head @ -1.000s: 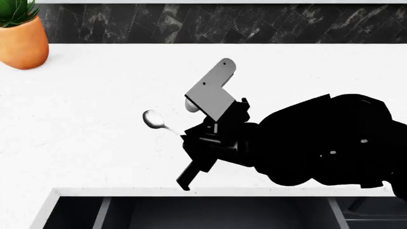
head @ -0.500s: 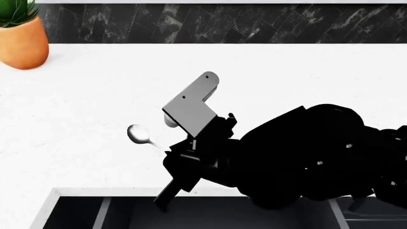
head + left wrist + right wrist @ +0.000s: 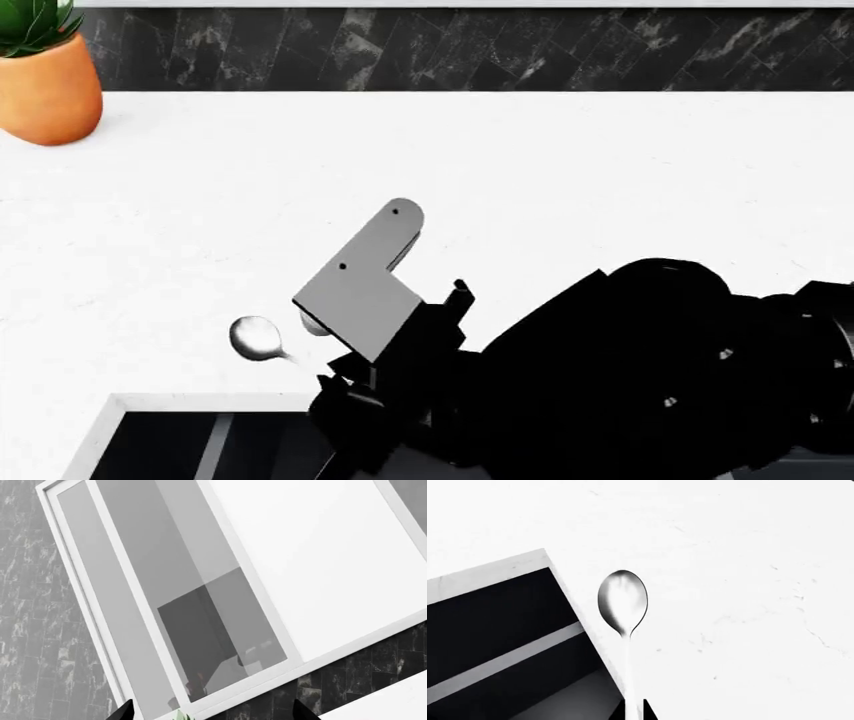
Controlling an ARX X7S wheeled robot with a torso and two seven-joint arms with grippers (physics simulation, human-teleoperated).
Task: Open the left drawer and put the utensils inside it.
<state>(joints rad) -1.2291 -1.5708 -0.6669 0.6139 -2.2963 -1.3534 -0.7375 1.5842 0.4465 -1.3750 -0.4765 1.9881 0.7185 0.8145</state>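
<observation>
My right gripper is shut on the thin handle of the silver spoon. The spoon's bowl sticks out over the white counter, right beside the corner of the open left drawer. In the head view the spoon hangs just behind the drawer's dark inside, and my right gripper sits under its grey bracket at the counter's front edge. The knife is out of view. My left gripper is open with nothing between its fingers, and it faces a window.
An orange pot with a green plant stands at the counter's far left. A dark marble backsplash runs along the back of the white counter. My black right arm covers the near right.
My right gripper has carried the spoon toward me and to the left, from mid-counter to the front edge by the open drawer.
</observation>
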